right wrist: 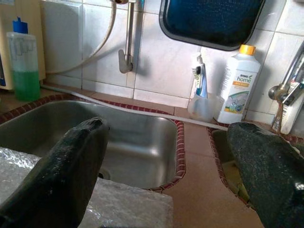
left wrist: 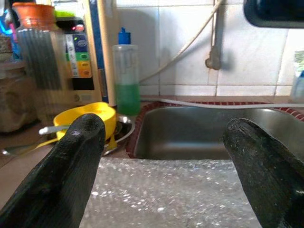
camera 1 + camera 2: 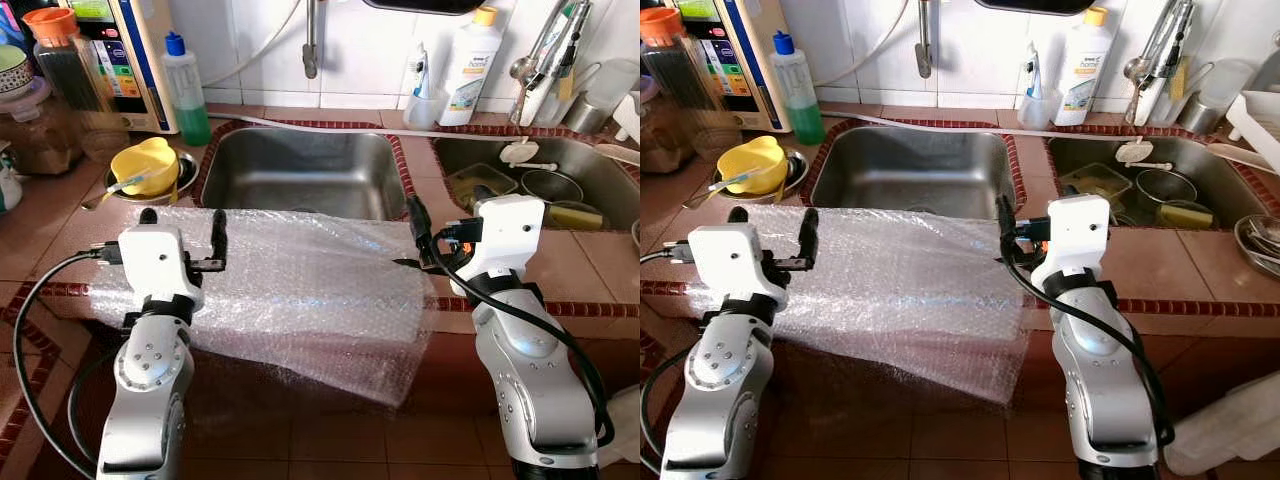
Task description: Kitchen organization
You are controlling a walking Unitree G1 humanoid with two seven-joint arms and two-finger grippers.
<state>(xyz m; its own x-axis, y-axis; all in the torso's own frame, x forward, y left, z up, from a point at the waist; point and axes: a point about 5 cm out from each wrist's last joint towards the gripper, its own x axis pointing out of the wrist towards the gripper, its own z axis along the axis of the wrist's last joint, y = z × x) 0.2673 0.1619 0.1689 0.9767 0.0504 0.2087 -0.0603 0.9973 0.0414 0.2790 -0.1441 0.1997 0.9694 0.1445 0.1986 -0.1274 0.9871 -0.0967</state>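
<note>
Two tools hovered over one bubble-wrap sheet (image 3: 300, 290) on the surface (image 3: 600, 265): left tool (image 3: 183, 232) and right tool (image 1: 171, 180) both spread wide, gripping nothing.

Both eye views look forward and down from the head at the counter (image 3: 60, 210), sharing the steel sink (image 3: 300, 170) and bubble wrap (image 3: 300, 280). Each wrist view sits low and close, facing the tiled wall (image 1: 161, 71) across that same sink.
</note>
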